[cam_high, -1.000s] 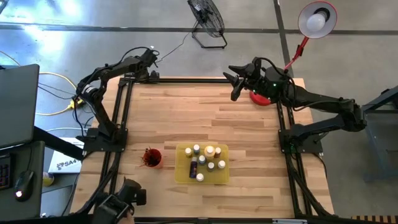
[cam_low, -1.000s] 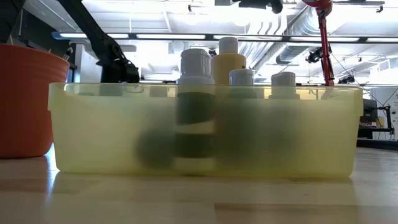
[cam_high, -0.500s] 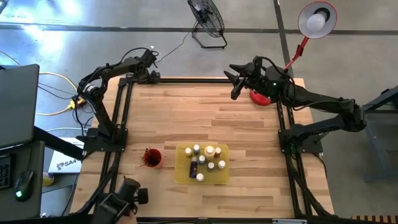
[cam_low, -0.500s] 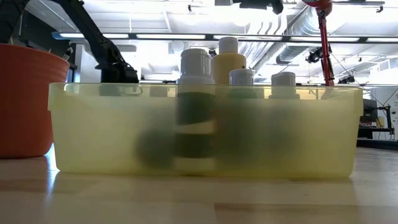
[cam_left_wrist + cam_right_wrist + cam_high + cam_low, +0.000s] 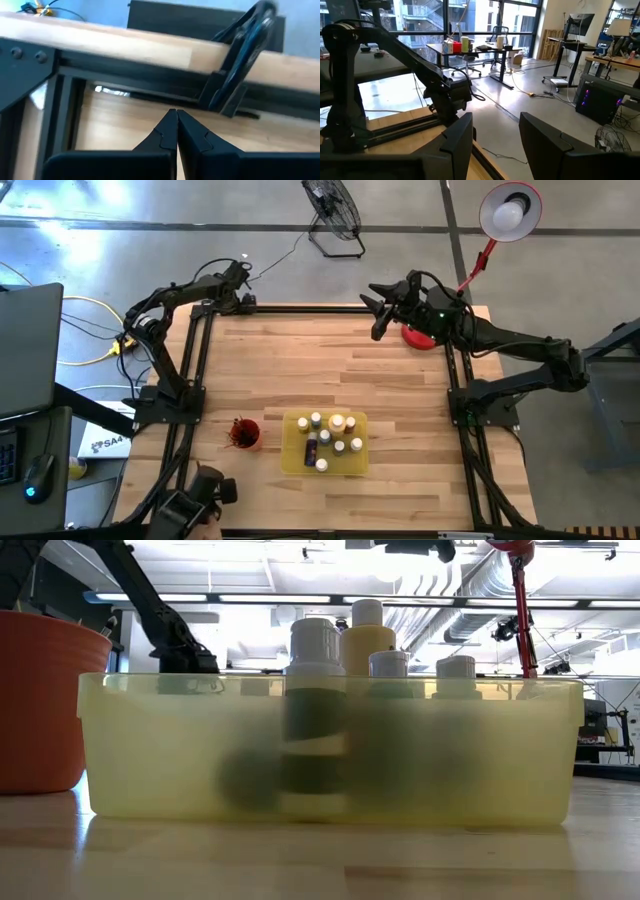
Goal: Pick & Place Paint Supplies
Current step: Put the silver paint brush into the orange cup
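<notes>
Left hand (image 5: 243,271) fingers together; right hand (image 5: 374,310) fingers apart; bottles (image 5: 330,439) in tray (image 5: 292,458)

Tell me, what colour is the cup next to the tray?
The cup is red-orange, seen best in the low view.

A small round red cup (image 5: 244,433) stands just left of the flat translucent yellow plastic tray (image 5: 293,459) — both near the wooden table's (image 5: 300,370) near edge.
</notes>
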Controlling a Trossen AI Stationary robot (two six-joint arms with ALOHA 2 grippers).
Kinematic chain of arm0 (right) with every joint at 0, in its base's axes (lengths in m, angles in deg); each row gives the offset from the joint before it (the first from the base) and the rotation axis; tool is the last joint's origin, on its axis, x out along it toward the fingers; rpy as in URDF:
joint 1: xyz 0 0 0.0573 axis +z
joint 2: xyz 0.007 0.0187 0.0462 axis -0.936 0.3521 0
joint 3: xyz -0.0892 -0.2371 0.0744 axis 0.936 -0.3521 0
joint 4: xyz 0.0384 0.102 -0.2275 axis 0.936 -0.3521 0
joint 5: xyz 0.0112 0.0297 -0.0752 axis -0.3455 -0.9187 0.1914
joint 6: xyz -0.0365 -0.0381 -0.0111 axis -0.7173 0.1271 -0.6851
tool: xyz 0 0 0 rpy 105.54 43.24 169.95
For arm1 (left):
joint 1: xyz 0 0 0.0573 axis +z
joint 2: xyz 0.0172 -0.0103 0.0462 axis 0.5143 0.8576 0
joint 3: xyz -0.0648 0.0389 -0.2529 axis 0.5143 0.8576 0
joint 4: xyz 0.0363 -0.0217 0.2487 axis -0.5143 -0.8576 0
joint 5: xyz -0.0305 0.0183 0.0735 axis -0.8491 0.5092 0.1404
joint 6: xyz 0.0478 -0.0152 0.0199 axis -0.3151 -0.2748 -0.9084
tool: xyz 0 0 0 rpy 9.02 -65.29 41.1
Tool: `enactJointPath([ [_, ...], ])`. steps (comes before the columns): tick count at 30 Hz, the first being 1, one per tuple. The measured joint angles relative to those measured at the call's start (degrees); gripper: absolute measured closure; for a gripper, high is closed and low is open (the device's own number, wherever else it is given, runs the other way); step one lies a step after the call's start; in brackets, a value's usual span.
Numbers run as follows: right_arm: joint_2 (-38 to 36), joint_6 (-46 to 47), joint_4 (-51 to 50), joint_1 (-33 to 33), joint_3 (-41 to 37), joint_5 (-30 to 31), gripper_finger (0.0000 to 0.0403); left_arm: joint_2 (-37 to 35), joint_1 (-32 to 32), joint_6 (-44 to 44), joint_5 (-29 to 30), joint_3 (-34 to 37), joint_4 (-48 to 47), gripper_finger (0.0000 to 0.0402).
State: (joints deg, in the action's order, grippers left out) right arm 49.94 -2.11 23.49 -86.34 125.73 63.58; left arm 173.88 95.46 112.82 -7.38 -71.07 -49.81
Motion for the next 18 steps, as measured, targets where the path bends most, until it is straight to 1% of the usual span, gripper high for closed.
enactJointPath([
  [4,0.0,0.0,0.0,0.0,-0.02,0.0,0.025,1.03,0.02,0.31,-0.06,0.0,1.19,0.0401],
  [8,0.0,-0.01,0.0,0.0,-0.01,0.0,0.025,3.77,0.02,0.35,0.13,0.0,1.81,0.0401],
  [13,0.0,-0.1,0.0,0.0,-0.01,0.15,0.025,6.1,-0.17,2.38,2.8,-0.24,2.22,0.0401],
  [18,0.0,-1.36,0.02,-0.53,-0.02,0.22,0.025,5.68,-0.01,1.46,1.04,-0.29,2.65,0.0401],
])
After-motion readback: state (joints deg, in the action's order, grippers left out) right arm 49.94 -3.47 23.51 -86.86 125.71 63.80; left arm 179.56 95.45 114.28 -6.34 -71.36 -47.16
